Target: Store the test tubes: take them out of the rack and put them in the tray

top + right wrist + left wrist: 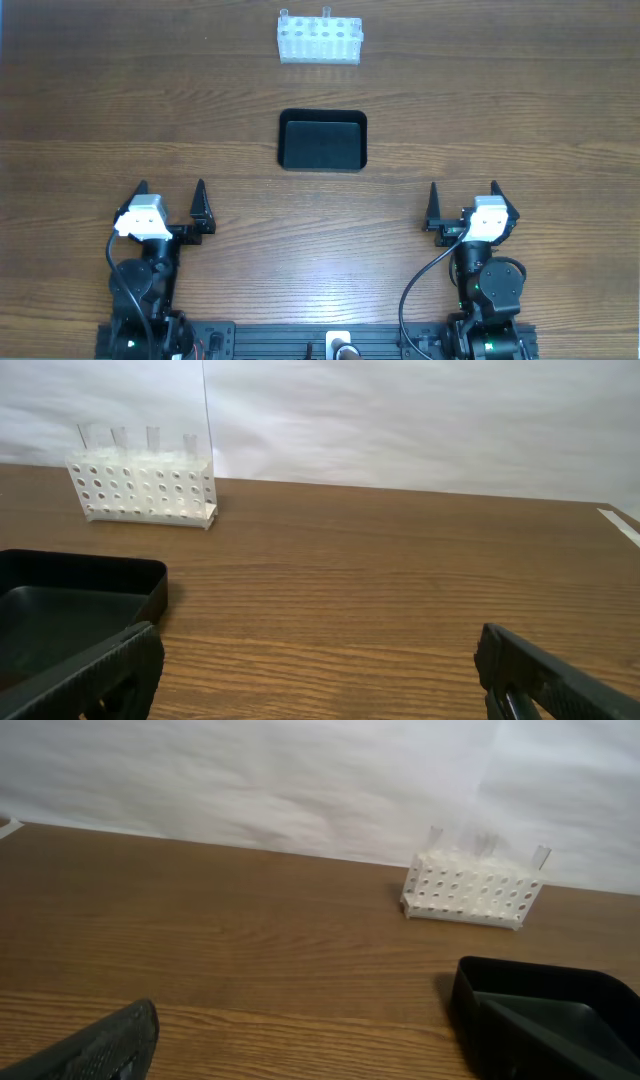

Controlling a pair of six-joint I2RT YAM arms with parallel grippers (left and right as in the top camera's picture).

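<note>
A white test tube rack (319, 40) stands at the far middle of the wooden table, with several clear test tubes (152, 437) upright in it. Nearer to me lies a black tray (322, 142) with nothing in it. My left gripper (170, 190) is open near the front left, well short of the tray. My right gripper (464, 190) is open near the front right, also apart from it. The left wrist view has the rack (470, 890) and a tray corner (540, 1020) beyond one finger (105, 1045). In the right wrist view, rack (142, 487) and tray (60, 600) lie ahead of the gripper (320, 690).
Bare wooden tabletop (500, 100) surrounds the rack and tray on all sides. A white wall (400, 420) rises behind the table's far edge. Both arm bases stand at the near edge.
</note>
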